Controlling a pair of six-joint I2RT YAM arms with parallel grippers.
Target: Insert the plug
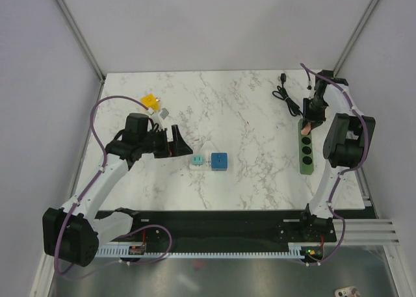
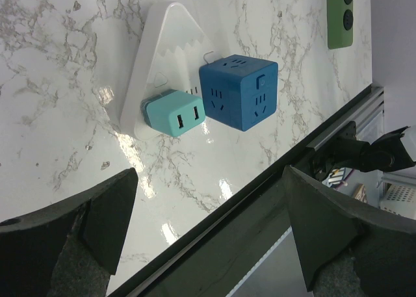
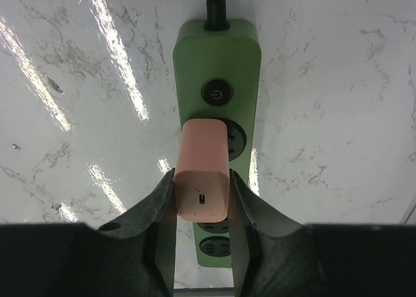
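The only marking that can be read is the power symbol, a ring with a short stroke, on the round black power button (image 3: 216, 93) of the green power strip (image 3: 218, 56). The strip is a long, round-cornered bar of matte plastic with a row of round black sockets, and a black cable (image 3: 216, 4) leaves its far end. The right gripper (image 3: 203, 183) is clamped on the pink plug (image 3: 203, 173), its black fingers (image 3: 162, 203) pressing on the two flat sides. The plug is a smooth, rounded block with a small slot in its end face. It stands over the socket just beside the button and covers most of it; whether its pins are seated cannot be told. The strip lies on the right side of the table (image 1: 247, 115), a glossy white top veined grey like marble. Near the middle, the left gripper (image 2: 209, 180) hovers with its fingers (image 2: 97, 219) wide apart and nothing between them. Beyond them lies a white triangular base (image 2: 156, 43) with a teal adapter (image 2: 172, 114), showing two slots on its face, and a blue cube (image 2: 239, 92) with socket openings on its faces. A yellow piece (image 1: 151, 101) lies at the far left.
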